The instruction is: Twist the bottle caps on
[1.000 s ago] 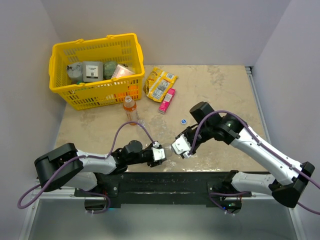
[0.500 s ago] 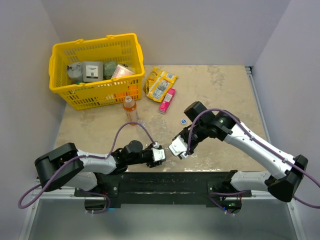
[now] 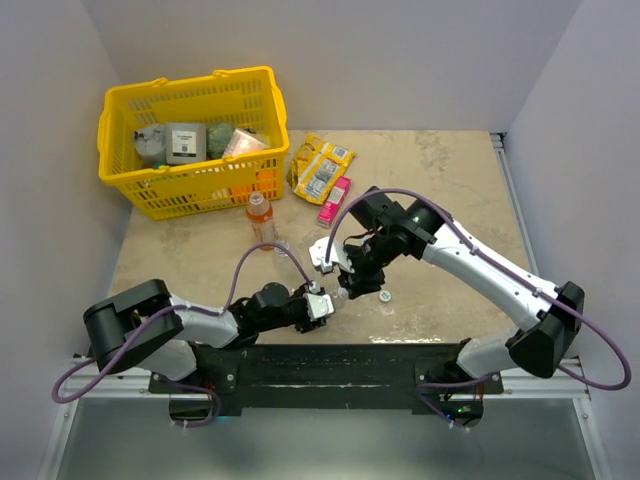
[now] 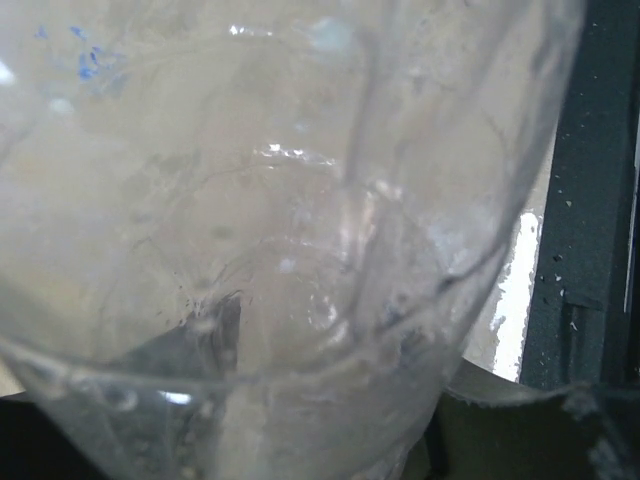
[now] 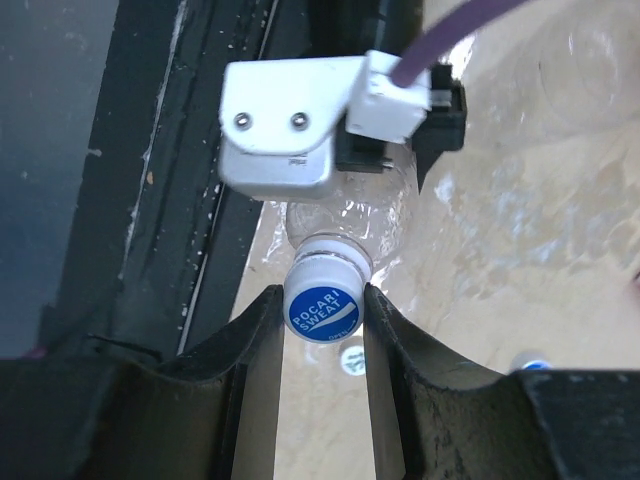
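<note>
In the lower middle of the top view, the left gripper (image 3: 320, 305) clasps a clear bottle (image 5: 345, 222) around its body. The right gripper (image 5: 323, 303) pinches the blue cap (image 5: 323, 312) sitting on that bottle's neck. A loose cap (image 3: 385, 296) lies on the table (image 3: 450, 180) just right of them. The orange bottle (image 3: 259, 218) stands upright near the yellow basket (image 3: 190, 205).

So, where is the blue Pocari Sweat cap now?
Right wrist view, centre: the cap sits between the fingers of the right gripper, on the clear bottle that the left gripper holds.
</note>
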{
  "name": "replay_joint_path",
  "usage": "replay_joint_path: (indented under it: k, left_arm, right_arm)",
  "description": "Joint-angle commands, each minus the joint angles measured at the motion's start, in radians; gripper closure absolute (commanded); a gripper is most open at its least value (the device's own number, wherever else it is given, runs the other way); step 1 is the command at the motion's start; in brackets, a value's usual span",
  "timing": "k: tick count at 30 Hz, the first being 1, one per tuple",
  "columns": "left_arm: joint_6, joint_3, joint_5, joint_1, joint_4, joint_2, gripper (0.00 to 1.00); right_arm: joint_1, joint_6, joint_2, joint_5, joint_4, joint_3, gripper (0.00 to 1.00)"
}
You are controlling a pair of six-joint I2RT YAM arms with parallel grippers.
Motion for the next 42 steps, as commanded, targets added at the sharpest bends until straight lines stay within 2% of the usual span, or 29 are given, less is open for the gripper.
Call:
replay_joint_path:
  k: [1,9,14,21,26,33,38,41,42]
  left_arm:
    - [-0.130,0.094,-0.149,0.001,0.234,0.002,1.00]
    - [-0.230,0.093,-0.164,0.001,0.259,-0.020,1.00]
    - [-0.221,0.091,-0.174,-0.004,0.268,-0.012,1.00]
    - [-0.255,0.117,-0.206,-0.005,0.254,-0.008,1.00]
    - [-0.317,0.123,-0.218,-0.007,0.222,-0.020,1.00]
    - [-0.311,0.112,-0.227,-0.007,0.188,-0.023,1.00]
    - [-0.339,0.103,-0.206,-0.007,0.173,-0.015,1.00]
    - [-0.368,0.100,-0.197,-0.007,0.163,-0.008,1.00]
    - [-0.377,0.097,-0.194,-0.007,0.162,-0.005,1.00]
  right_arm:
    - [0.023,0.337,0.013,-0.075,0.052,0.002,1.00]
    - [0.011,0.497,-0.093,-0.004,0.210,-0.110,1.00]
    - [0.005,0.548,-0.049,-0.010,0.175,-0.095,1.00]
    - [-0.017,0.775,0.007,0.027,0.203,-0.084,1.00]
    - [-0.073,0.900,0.039,-0.010,0.203,-0.078,1.00]
    - [-0.095,0.951,0.091,-0.053,0.184,-0.008,1.00]
    - [-0.097,0.928,0.087,-0.026,0.151,0.041,0.97]
    - [-0.097,0.864,0.073,-0.021,0.132,0.055,0.90]
    - [-0.097,0.850,0.068,-0.018,0.126,0.061,0.84]
